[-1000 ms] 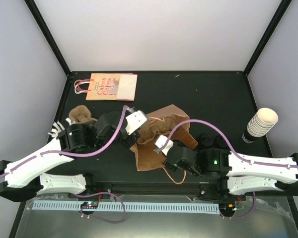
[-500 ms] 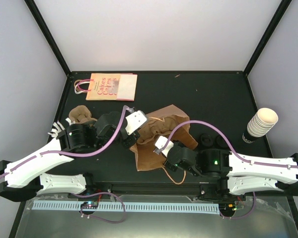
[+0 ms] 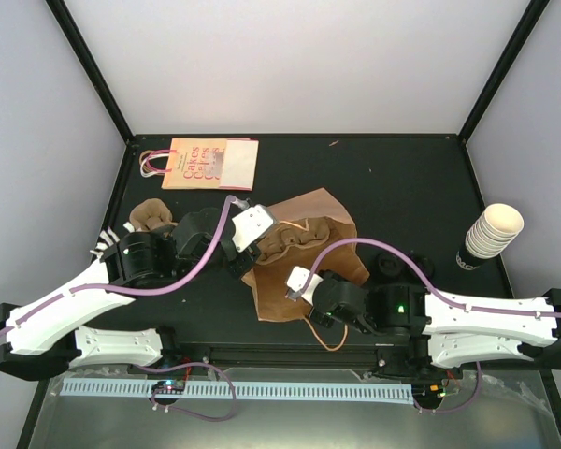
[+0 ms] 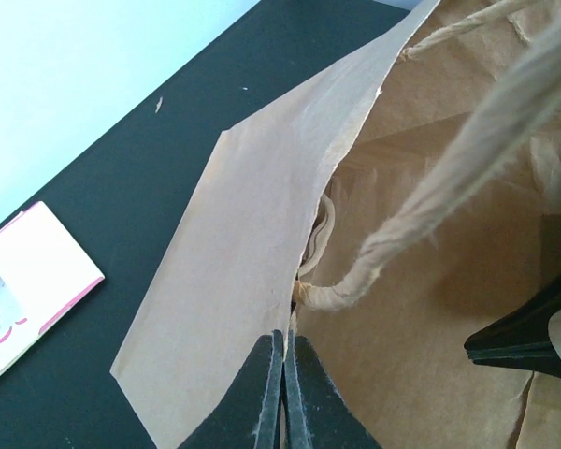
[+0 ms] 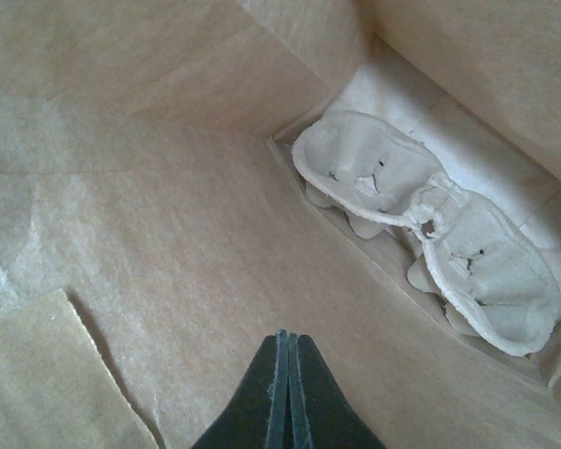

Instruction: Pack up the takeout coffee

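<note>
The takeout coffee cannot be found in any view; the brown paper bag [image 3: 309, 210] is standing on the black tabletop [image 3: 402, 178], white-walled behind, its rim pinched by the left gripper [image 4: 282, 344] jaws, while the right gripper [image 5: 282, 339] jaws are clenched empty inside it, near a pulp tray [image 5: 421, 224]

Black table top [image 3: 402, 178], matte. Far left: flat cream paper bag with pink print [image 3: 206, 164]. Nearer left: brown moulded pulp tray [image 3: 152, 215], partly hidden. Centre: crumpled brown paper bag [image 3: 304, 220] standing upright. Just right of it: round black lids [image 3: 390, 265]. Right edge: tilted stack of cream paper cups [image 3: 491, 232].
</note>
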Robot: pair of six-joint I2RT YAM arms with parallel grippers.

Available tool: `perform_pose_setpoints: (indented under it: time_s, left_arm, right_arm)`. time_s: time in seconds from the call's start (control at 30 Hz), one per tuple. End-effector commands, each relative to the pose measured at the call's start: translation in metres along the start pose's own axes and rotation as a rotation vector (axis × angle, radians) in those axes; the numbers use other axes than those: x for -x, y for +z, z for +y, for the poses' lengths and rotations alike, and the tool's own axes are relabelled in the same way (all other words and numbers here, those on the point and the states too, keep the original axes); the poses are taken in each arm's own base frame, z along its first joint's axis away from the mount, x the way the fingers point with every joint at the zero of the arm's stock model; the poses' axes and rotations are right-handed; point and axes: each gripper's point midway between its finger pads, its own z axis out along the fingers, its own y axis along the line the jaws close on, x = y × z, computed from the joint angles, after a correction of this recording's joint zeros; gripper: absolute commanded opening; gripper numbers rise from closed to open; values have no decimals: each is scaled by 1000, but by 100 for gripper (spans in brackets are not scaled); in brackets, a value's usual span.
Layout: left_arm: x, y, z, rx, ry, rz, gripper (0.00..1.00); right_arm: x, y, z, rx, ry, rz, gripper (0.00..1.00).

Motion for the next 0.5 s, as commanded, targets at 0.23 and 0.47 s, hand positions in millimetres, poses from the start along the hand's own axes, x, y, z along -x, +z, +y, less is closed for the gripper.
perform_pose_setpoints:
  time_s: [0.23, 0.47]
  left_arm:
    - [21, -16, 7, 17, -14, -70, 2]
    - [22, -14, 2, -11, 4, -70, 2]
  right_arm:
    - [-18, 14, 18, 56, -136, 43, 1]
    - [-30, 25, 32, 47, -211, 89, 1]
